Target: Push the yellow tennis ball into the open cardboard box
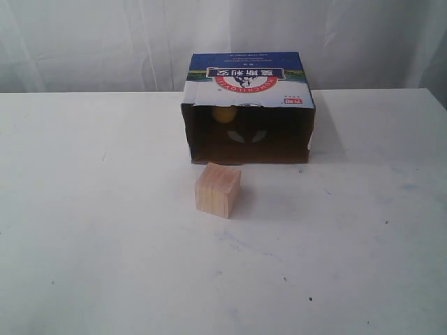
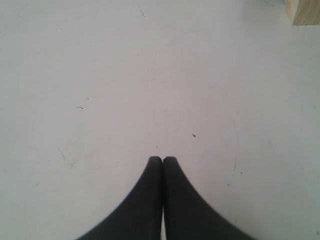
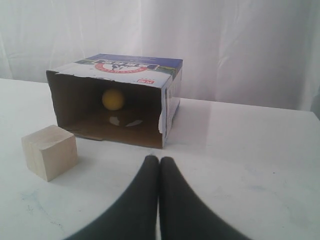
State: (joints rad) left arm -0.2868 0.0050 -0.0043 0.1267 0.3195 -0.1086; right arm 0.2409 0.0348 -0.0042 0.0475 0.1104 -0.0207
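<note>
The yellow tennis ball (image 1: 223, 114) (image 3: 113, 99) lies deep inside the open cardboard box (image 1: 249, 78) (image 3: 132, 67), against its dark back wall. The box stands at the back of the table with its opening facing the front. My left gripper (image 2: 163, 159) is shut with nothing in it, over bare table. My right gripper (image 3: 159, 159) is shut and empty too, well above the table in front of the box's right corner. Neither arm shows in the exterior view.
A pale wooden cube (image 1: 218, 190) (image 3: 50, 151) (image 2: 303, 12) sits on the white table (image 1: 105, 244) just in front of the box's opening. A white curtain (image 1: 105, 42) hangs behind the table.
</note>
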